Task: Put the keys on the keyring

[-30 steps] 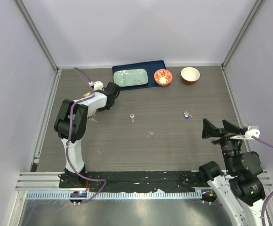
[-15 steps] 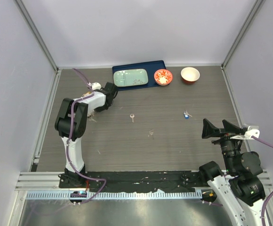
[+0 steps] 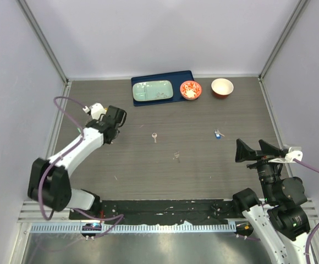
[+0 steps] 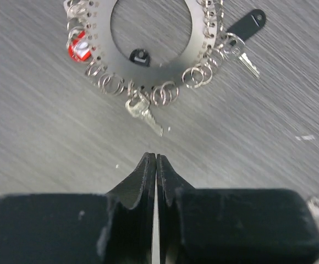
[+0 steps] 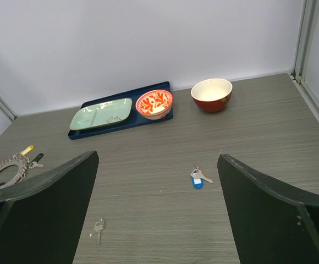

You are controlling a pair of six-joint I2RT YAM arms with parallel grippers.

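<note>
The keyring lies flat on the table just ahead of my left gripper, which is shut with nothing between its fingers. Small rings hang round the keyring's rim, with a silver key, a red tag and a black tag on them. In the right wrist view the keyring sits at the far left. A loose silver key lies mid-table, and a key with a blue tag lies further right. My right gripper hovers open and empty near the right front, well back from the blue-tagged key.
At the back a blue tray holds a mint-green plate and a red patterned bowl. A red bowl with a white inside stands right of it. Walls with metal posts enclose the table on three sides.
My left gripper has closed from partly open and drawn back from near the tray toward the left. The left arm's elbow has swung down to the front left. The right arm has not moved.
</note>
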